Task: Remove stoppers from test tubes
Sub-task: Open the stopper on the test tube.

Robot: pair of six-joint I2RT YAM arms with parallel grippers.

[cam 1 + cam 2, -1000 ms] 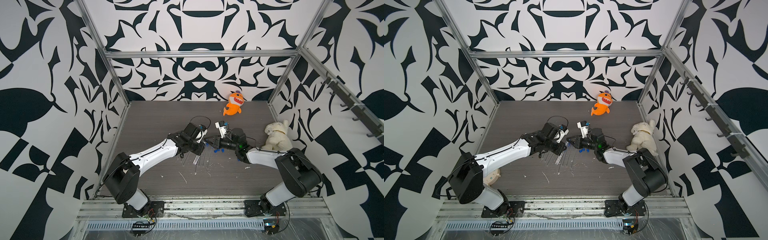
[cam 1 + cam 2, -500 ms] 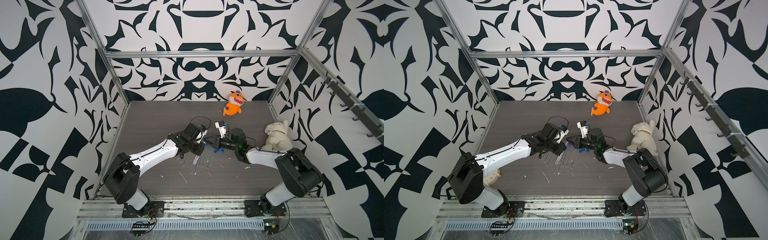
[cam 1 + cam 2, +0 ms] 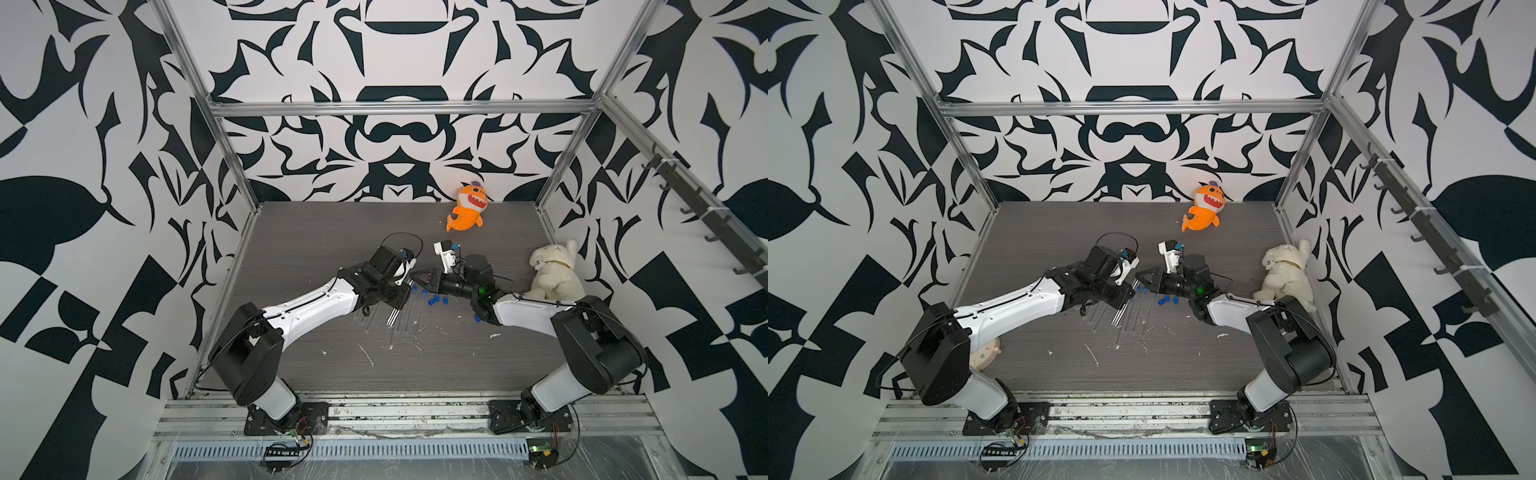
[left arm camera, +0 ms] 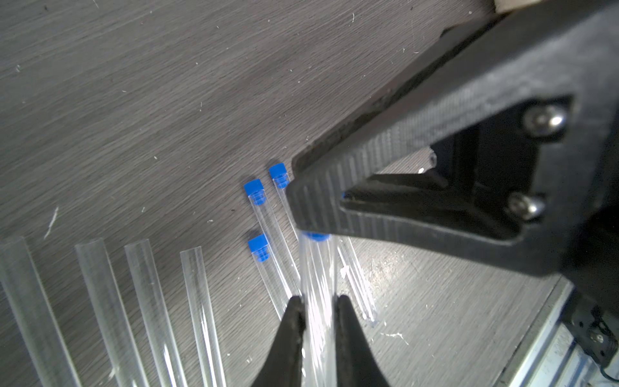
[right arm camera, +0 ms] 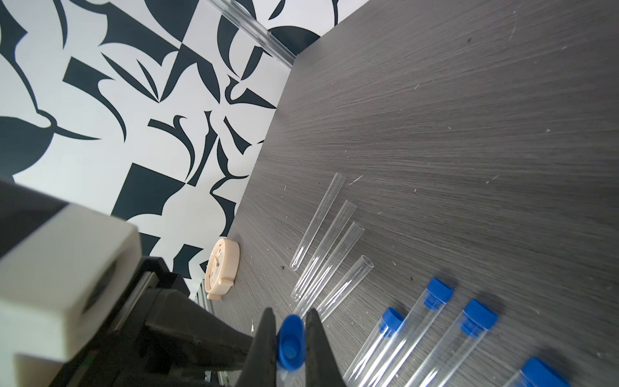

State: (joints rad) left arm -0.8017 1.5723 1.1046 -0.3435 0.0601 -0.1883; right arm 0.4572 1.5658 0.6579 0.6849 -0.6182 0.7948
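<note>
Two grippers meet mid-table: left gripper (image 4: 319, 299) clamped on long clear plastic test tube (image 4: 316, 268); right gripper (image 5: 290, 315) pinched on small bright blue plug stopper (image 5: 290, 345) at that tube's mouth (seated or free: cannot tell). Capped tubes (image 4: 264, 214) lie just beside on grey wood-grain table (image 4: 134, 100). Four uncapped tubes (image 4: 201, 301) further out. Loose blue stoppers (image 3: 432, 302) near right gripper.

Black-and-white patterned walls (image 3: 395, 62) enclosing the cell on three sides. Aluminium frame (image 3: 399, 109) running up the corners and across the back. Dark grey wood-grain floor (image 3: 332, 232) showing white scuffs. Hook rail (image 3: 685, 195) hanging along one side wall.
</note>
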